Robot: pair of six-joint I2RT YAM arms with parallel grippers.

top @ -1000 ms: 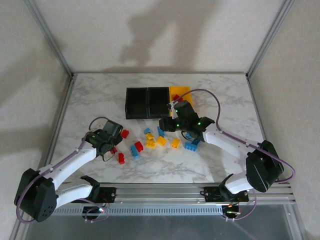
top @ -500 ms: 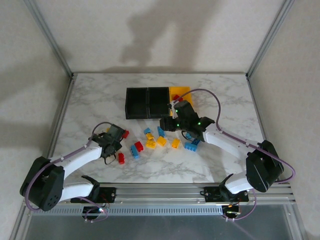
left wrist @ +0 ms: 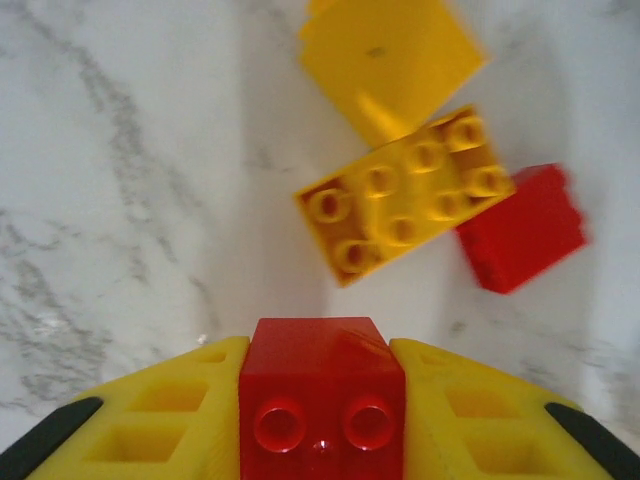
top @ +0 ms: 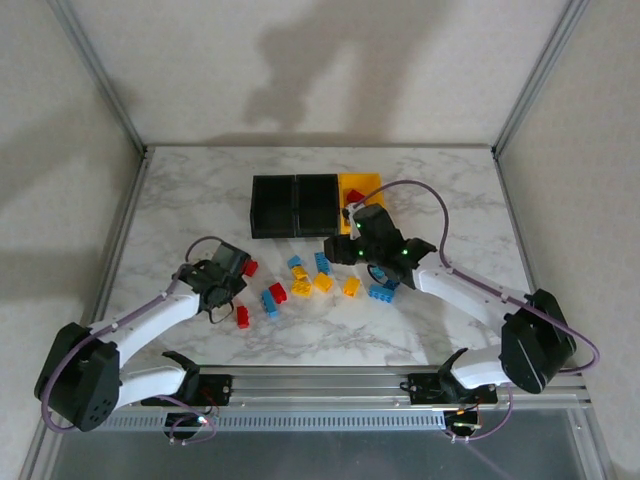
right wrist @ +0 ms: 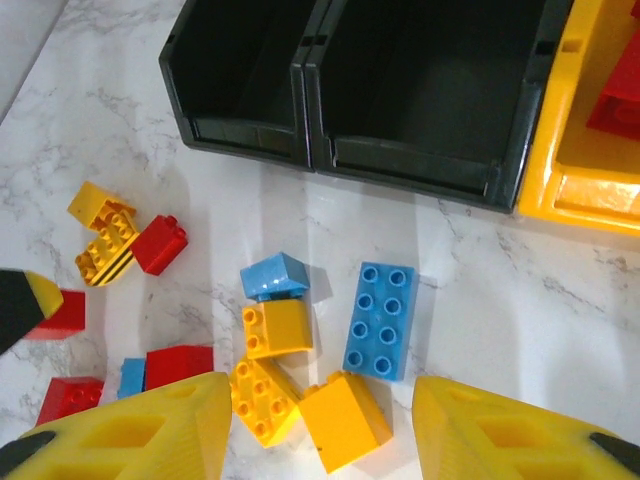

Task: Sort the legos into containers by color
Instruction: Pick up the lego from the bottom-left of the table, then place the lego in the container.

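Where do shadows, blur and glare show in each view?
Top external: broad soft shadows on the back wall. Left wrist: the near red brick is sharp, the yellow brick beyond slightly soft. Right wrist: crisp, with glare on the yellow bin rim.

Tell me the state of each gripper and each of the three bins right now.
Left gripper, shut on a red brick.
Right gripper, open and empty.
Left black bin, upright, no bricks seen inside.
Middle black bin, upright, no bricks seen inside.
Yellow bin, upright, with a red lego inside.
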